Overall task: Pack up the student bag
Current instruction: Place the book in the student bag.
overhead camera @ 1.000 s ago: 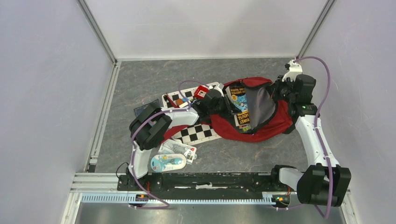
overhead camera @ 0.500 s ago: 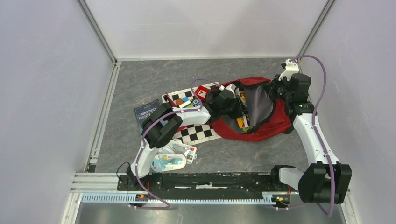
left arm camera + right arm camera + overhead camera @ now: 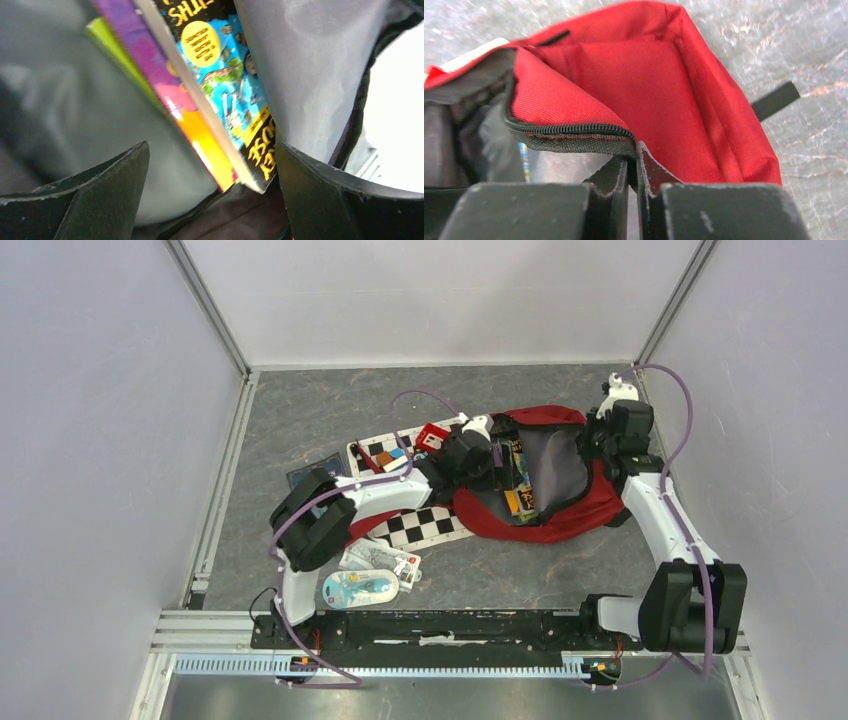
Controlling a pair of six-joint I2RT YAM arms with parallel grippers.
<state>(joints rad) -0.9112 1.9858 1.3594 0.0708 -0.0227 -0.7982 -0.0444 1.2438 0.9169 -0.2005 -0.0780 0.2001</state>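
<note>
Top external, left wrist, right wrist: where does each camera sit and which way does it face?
Top external: above and behind the arm bases, looking down at the table; both arms show, left claw and right claw at the student bag.
Left wrist: on the left arm, looking into the bag at books; its open fingers show.
Right wrist: on the right arm, looking at the bag's zipper edge, pinched in its fingers.
Shared: top and left wrist both see the books.
</note>
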